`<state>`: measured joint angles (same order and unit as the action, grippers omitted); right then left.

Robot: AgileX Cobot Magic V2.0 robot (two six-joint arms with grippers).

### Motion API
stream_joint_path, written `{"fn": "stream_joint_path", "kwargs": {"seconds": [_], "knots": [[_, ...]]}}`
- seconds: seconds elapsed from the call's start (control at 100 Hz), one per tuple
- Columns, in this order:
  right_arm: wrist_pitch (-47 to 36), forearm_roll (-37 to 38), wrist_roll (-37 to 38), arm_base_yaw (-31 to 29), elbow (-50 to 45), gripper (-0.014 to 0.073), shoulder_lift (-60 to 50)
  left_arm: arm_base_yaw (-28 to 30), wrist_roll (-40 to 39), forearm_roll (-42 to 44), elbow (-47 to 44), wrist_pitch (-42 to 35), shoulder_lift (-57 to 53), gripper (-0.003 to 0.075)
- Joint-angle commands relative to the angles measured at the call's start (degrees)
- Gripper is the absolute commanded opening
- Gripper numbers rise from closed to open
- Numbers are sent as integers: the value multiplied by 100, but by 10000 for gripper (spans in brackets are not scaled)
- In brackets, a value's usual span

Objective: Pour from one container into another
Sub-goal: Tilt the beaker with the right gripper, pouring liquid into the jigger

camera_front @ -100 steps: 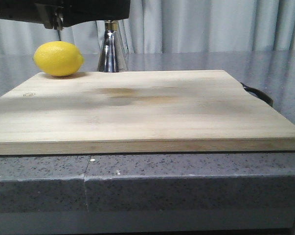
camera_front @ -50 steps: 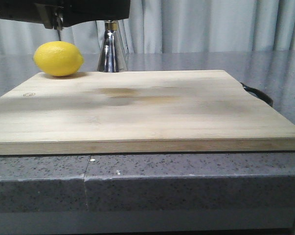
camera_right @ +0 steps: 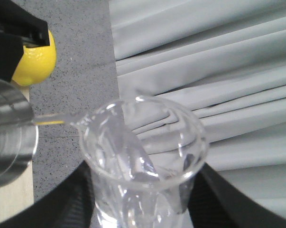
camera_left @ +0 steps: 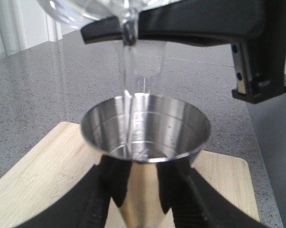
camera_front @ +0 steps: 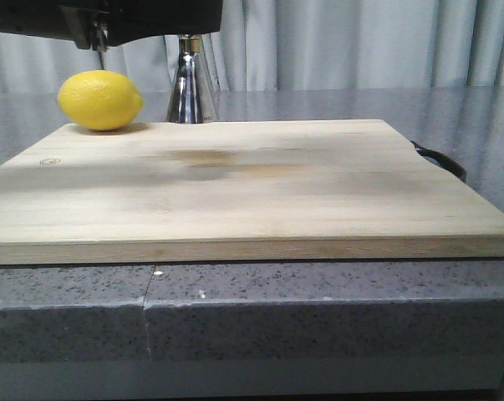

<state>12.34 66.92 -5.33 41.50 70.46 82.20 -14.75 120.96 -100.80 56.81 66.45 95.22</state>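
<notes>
On the grey speckled bench (camera_front: 318, 317) in the front view lay a pale wooden cutting board (camera_front: 260, 188), with a yellow lemon (camera_front: 99, 99) at its far edge toward ten o'clock. Just beside the lemon, at about eleven o'clock over the board, the left pincer held up the steel jigger (camera_front: 190, 88), only its flared lower cone showing below a dark arm body that cut across the top of the view. A black handle (camera_front: 441, 159) stuck out past the board's edge at three o'clock. Grey curtains (camera_front: 360, 42) hung behind.

From the left wrist view, the left pincer (camera_left: 143, 199) was pinching the jigger (camera_left: 145, 128) around its narrow part, the black fingers (camera_left: 102, 190) pressed against the metal on both sides, and the cup's open mouth faced up. Above it the lip of the glass beaker (camera_left: 105, 9) was tipped over, and a thin clear stream (camera_left: 127, 71) ran down into the cup. The board (camera_left: 38, 180) lay underneath.

From the right wrist view, the right pincer (camera_right: 140, 199) was clamped on the beaker (camera_right: 143, 156), its dark fingers (camera_right: 76, 199) against the glass walls. The beaker was tilted, liquid running off its lip toward the jigger's rim (camera_right: 10, 133), with the lemon (camera_right: 36, 64) beyond.
</notes>
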Motion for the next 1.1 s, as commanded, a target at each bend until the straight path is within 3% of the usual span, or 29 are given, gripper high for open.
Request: {"fn": "stream_joint_path", "kwargs": {"seconds": [0.0, 1.09], "knots": [[-137, 235, -8, -2, 222, 318, -200, -50, -40, -458, 169, 630, -274, 231], [-137, 379, -8, -2, 222, 318, -200, -50, -40, -458, 169, 630, -274, 231]]}}
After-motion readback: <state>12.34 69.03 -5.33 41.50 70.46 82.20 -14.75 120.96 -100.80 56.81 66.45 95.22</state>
